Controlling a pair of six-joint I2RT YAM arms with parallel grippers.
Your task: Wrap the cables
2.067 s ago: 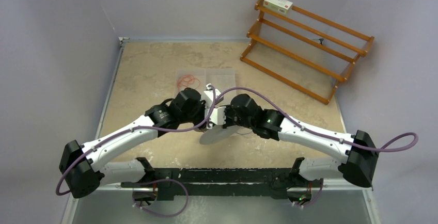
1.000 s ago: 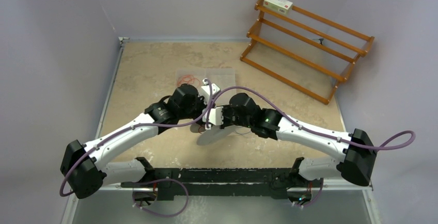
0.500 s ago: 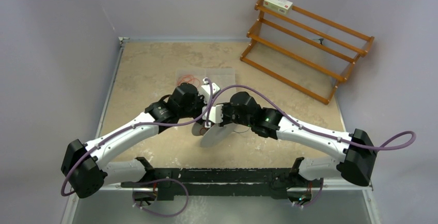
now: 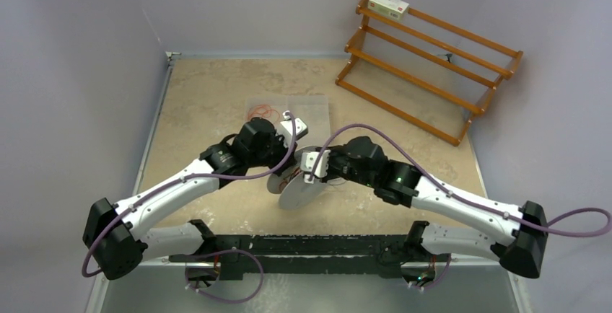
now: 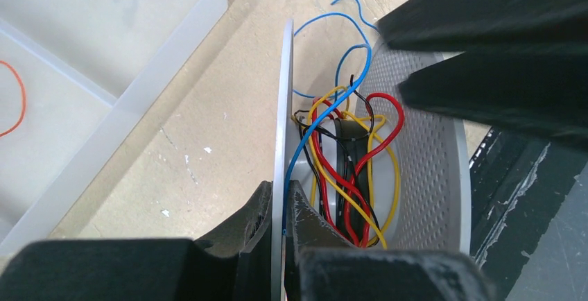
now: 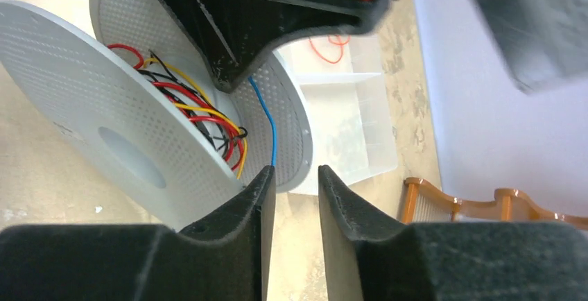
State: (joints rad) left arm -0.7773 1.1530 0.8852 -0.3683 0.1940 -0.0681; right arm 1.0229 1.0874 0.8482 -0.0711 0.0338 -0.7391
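A white perforated spool (image 5: 430,162) stands on edge, with red (image 5: 388,117), yellow and black cables bunched round its hub. A blue cable (image 5: 347,72) curls out over the top. My left gripper (image 5: 279,193) is shut on the rim of the spool's left flange, with the blue cable running down beside it. In the right wrist view my right gripper (image 6: 295,176) is open and empty just off the spool (image 6: 62,93). The blue cable (image 6: 267,124) ends at its left fingertip. In the top view both grippers meet at the spool (image 4: 296,187).
A clear two-part tray (image 4: 310,107) lies just beyond the spool and holds a loose red-orange cable (image 4: 261,111), which also shows in the left wrist view (image 5: 19,100). A wooden rack (image 4: 426,68) with a small box (image 4: 388,4) stands at the back right.
My right arm has swung back to the right and its gripper has drawn a little away from the spool. My left gripper has closed on the spool flange.
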